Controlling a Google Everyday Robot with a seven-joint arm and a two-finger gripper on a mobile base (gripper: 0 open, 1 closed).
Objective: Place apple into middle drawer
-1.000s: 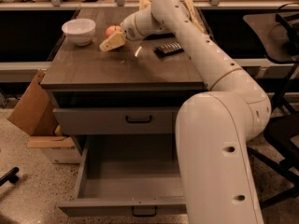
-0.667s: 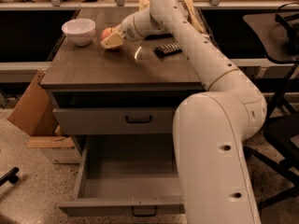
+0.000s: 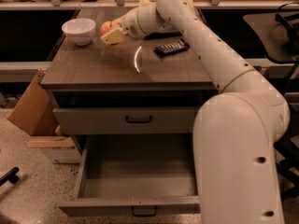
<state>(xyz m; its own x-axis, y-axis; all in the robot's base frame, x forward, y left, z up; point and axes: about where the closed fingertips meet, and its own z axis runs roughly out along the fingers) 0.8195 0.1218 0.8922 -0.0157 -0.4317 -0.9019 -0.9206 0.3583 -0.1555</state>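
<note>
Pincer (image 3: pixel 112 34) at apple (image 3: pixel 105 28); middle drawer (image 3: pixel 131 204) crosswise

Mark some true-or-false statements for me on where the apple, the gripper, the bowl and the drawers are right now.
1. The apple lies in the middle drawer. False: it is up at the cabinet top, near the white bowl.
2. The middle drawer is pulled open, and nothing shows inside it. True.
3. The gripper hangs over the open drawer. False: it is up at the cabinet top, right at the apple.
4. The white bowl stands upright on the cabinet top. True.
5. The upper drawer is open too. False: it is shut.
</note>
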